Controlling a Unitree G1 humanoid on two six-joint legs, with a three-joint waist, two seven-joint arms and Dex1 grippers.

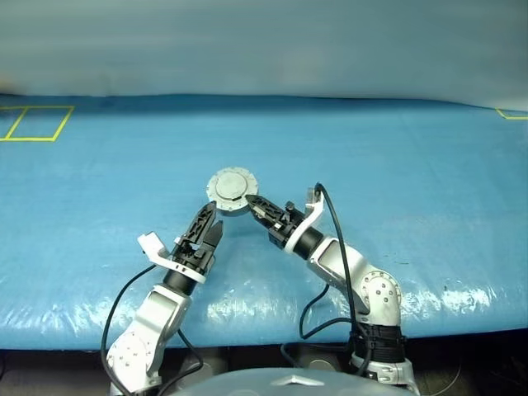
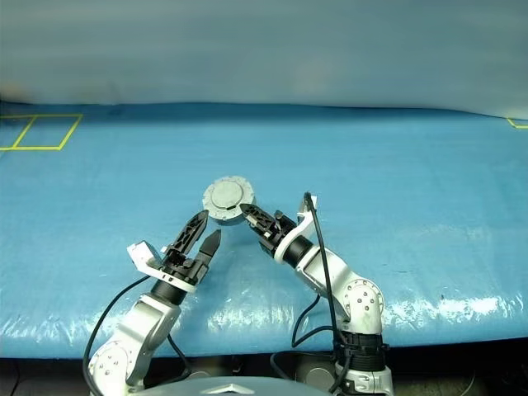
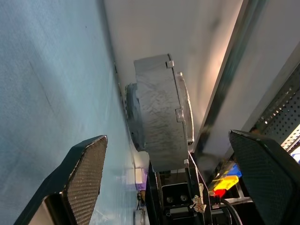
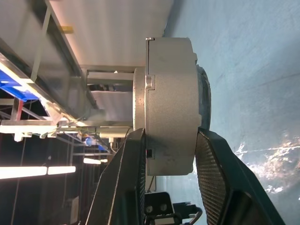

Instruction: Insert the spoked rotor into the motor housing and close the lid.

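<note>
- Holding the motor housing point(image 1: 232, 190), lid point(image 4: 139, 117) closed, off the worktop point(image 1: 412, 165) near its middle: right end effector point(image 1: 250, 200) clamped on its rim.
- Left end effector point(image 1: 210, 223) apart, just beside.
- Keep grip level; lower gently before releasing.

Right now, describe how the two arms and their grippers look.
Both arms have silver-grey rounded segments with black joint bands and a black cable looping along each. The left gripper and right gripper each have two tapered black fingers with finely textured pads, mounted behind a white bracket at the wrist.
</note>
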